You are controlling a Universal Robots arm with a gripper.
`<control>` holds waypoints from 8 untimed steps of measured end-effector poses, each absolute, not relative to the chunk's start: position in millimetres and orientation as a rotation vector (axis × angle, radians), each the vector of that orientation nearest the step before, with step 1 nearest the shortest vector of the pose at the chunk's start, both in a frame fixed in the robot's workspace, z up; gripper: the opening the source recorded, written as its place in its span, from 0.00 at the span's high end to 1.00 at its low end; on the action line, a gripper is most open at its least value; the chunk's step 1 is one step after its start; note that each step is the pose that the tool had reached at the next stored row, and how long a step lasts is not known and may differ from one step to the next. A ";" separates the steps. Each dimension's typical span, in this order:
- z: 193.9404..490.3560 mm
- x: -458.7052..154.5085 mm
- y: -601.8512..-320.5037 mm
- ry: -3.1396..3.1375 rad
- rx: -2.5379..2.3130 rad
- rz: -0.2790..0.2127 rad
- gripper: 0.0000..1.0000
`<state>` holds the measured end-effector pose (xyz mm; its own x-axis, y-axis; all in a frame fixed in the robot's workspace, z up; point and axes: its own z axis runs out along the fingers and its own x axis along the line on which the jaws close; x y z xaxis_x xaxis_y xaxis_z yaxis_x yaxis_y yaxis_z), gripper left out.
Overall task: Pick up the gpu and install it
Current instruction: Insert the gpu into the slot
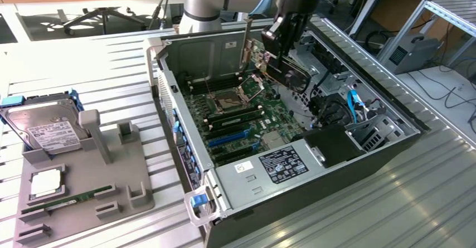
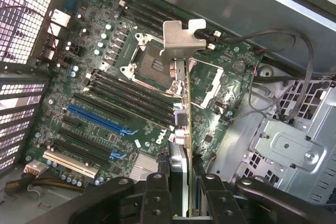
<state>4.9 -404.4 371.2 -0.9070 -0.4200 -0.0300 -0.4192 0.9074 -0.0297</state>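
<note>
Holding the gpu (image 2: 181, 129) between its two dark fingers (image 2: 157, 195), the gripper (image 2: 184, 184) is closed on the card, with one finger on each flat side. In the wrist view the card is seen from its thin edge. It goes away from the fingers and ends in the silver bracket (image 2: 178, 38), which has a bent tab.

The card hangs inside the open computer case (image 1: 197, 53), over the green motherboard (image 2: 105, 93). Its bracket end is over the square CPU socket (image 2: 152, 61). The blue slots (image 2: 97, 119) and the black slots beside them lie apart from the card, and it is not seated in any of them. Whether its lower edge touches the board, I cannot tell. In the exterior view the card is tilted, and the arm comes down into the case from above.

Outside the case, on the exterior view's left, a grey tray (image 1: 82, 186) lies on the metal table (image 1: 416, 203). A hard drive (image 1: 48, 131) with a white label leans at the far end of the tray, and a slim green RAM stick (image 1: 71, 199) lies in a groove at its near end.
</note>
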 end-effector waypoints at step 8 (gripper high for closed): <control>371.2 4.9 -404.4 3.027 -0.696 -0.035 0.73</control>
<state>4.9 -404.4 371.2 -0.8990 -0.4370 -0.0300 -0.4362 0.8994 -0.0297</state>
